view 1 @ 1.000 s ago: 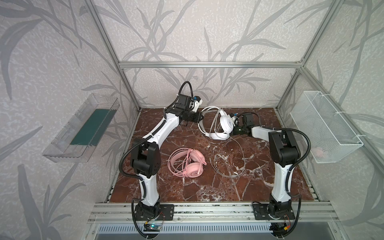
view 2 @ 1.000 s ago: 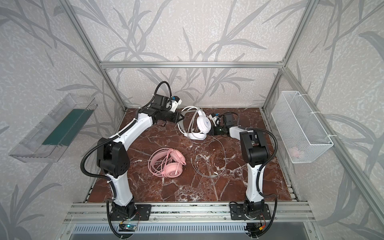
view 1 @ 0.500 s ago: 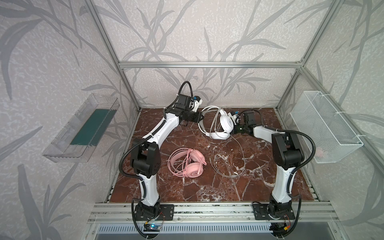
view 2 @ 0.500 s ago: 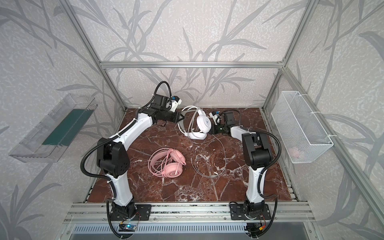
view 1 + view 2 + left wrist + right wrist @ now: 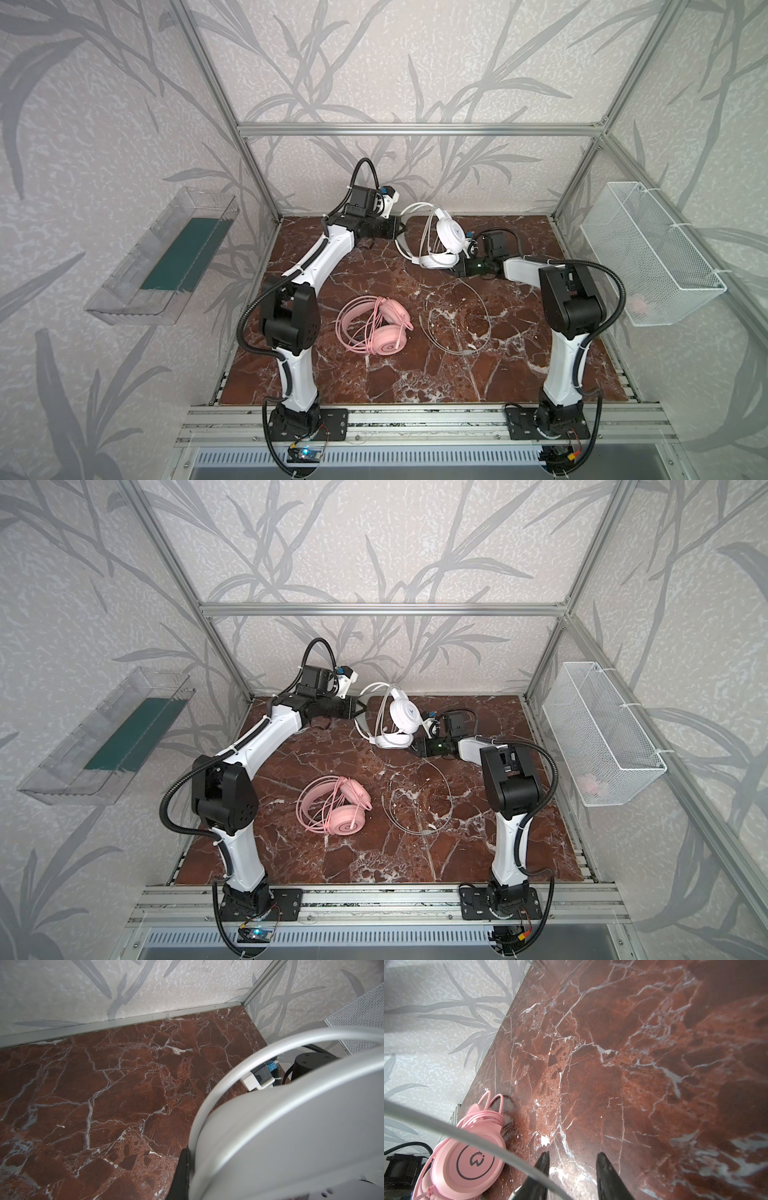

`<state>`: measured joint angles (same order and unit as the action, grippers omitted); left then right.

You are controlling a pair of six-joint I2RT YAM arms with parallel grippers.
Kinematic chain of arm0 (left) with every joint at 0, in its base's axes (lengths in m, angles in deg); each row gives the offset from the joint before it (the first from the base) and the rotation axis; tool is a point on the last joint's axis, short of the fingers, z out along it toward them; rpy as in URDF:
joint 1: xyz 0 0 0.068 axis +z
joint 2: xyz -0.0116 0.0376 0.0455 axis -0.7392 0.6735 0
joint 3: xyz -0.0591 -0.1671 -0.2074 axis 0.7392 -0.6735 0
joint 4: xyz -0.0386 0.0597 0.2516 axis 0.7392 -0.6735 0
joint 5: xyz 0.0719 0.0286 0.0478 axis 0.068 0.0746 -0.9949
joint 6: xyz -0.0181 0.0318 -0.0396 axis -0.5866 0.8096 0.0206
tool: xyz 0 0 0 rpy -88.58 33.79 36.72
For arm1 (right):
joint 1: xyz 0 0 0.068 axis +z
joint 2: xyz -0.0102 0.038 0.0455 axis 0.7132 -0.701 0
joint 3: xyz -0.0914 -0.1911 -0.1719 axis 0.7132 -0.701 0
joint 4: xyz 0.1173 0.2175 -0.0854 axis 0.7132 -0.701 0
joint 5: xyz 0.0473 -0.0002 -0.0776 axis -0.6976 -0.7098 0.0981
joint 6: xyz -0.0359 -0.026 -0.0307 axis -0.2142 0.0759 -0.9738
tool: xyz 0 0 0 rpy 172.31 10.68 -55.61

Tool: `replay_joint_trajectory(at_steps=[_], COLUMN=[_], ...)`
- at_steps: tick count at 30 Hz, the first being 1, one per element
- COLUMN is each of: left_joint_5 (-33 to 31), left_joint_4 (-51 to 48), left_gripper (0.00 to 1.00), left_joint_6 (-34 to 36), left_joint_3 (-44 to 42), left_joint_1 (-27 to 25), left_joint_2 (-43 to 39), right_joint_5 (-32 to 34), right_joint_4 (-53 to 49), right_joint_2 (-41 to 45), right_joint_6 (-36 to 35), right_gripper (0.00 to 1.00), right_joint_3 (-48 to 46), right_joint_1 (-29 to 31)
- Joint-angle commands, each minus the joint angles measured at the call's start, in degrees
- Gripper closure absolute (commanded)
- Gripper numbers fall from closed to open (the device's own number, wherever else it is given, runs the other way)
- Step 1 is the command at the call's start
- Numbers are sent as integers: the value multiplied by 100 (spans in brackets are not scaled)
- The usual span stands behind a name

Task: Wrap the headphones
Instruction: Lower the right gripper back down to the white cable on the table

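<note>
The white headphones [image 5: 449, 232] [image 5: 402, 712] hang tilted above the back of the marble table. My left gripper [image 5: 398, 227] [image 5: 360, 710] is shut on their headband [image 5: 291, 1126], which fills much of the left wrist view. Their white cable [image 5: 457, 328] [image 5: 419, 808] drops from the lower cup and lies in a loose loop on the table. My right gripper [image 5: 459, 270] [image 5: 415, 748] [image 5: 572, 1155] sits low just beside that lower cup. It is open, and the blurred cable [image 5: 446, 1130] crosses in front of one finger. The pink headphones [image 5: 374, 328] [image 5: 336, 808] [image 5: 467, 1157] lie mid-table with their cable wound around them.
A clear plastic tray [image 5: 166, 257] hangs on the left wall. A white wire basket [image 5: 648, 257] hangs on the right wall with something pale pink [image 5: 640, 307] inside. Aluminium frame posts stand at the back corners.
My right gripper lifted slightly toward the white cup, then came back down. The left gripper and white headphones have risen slightly.
</note>
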<state>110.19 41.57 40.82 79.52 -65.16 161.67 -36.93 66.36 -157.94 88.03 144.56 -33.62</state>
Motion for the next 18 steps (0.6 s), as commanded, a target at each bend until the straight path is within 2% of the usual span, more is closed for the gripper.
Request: replay_joint_trajectory(at_steps=[1,14,18], left_joint_5=[243,48,-243], left_joint_4=[372,1215,1388], left_gripper=[100,100,100], left_joint_6=[-280,-990,-1222], left_joint_3=[-14,-185,-181], left_joint_1=[32,185,194], left_joint_2=[-409,-405,-364], right_joint_5=[-154,-207,-161], right_joint_4=[97,3,-279], right_joint_2=[-35,441,517], right_joint_6=[55,-47,-197], right_gripper=[63,67,69], right_joint_3=[-183,-1050,-1075], right_joint_1=[25,139,221])
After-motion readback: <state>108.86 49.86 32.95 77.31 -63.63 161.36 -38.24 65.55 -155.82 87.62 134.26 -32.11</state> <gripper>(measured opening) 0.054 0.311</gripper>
